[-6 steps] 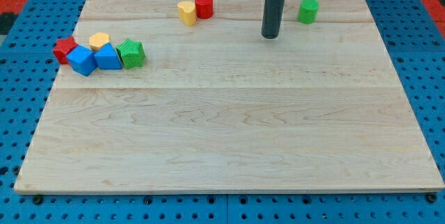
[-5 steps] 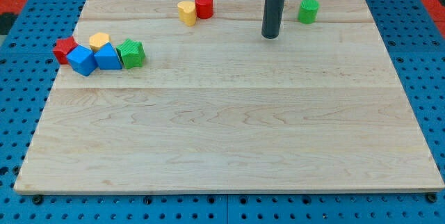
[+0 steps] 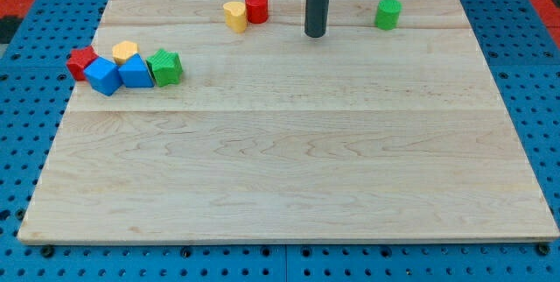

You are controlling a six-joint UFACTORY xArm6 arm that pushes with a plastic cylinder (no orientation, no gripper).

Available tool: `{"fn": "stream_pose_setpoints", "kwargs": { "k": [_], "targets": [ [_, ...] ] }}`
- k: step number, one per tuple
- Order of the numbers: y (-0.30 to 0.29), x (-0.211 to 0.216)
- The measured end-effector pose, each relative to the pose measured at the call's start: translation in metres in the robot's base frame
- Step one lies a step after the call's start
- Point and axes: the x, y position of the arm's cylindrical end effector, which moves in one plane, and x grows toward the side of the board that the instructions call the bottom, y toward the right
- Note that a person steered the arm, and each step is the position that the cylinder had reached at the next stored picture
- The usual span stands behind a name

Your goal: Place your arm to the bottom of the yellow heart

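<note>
While the cluster at the view's left sits untouched, the yellow heart (image 3: 234,16) lies near the top edge, touching the red cylinder (image 3: 256,8) on its right. My tip (image 3: 315,34), bare and holding nothing, stands to the right of both, clear of them. Remaining: travel left to just below the heart. Green cylinder (image 3: 388,13) further right

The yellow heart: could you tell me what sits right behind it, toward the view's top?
Bare board lies behind the yellow heart; the red cylinder touches its right side. My tip stands apart, further right. Nothing hidden.
</note>
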Motion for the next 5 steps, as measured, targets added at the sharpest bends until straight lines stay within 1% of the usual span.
{"fn": "stream_pose_setpoints", "kwargs": {
  "k": [1, 2, 3, 4, 5],
  "targets": [
    [-0.012, 0.003],
    [-0.067, 0.057],
    [-0.15, 0.1],
    [-0.178, 0.13],
    [-0.224, 0.098]
  ]
}}
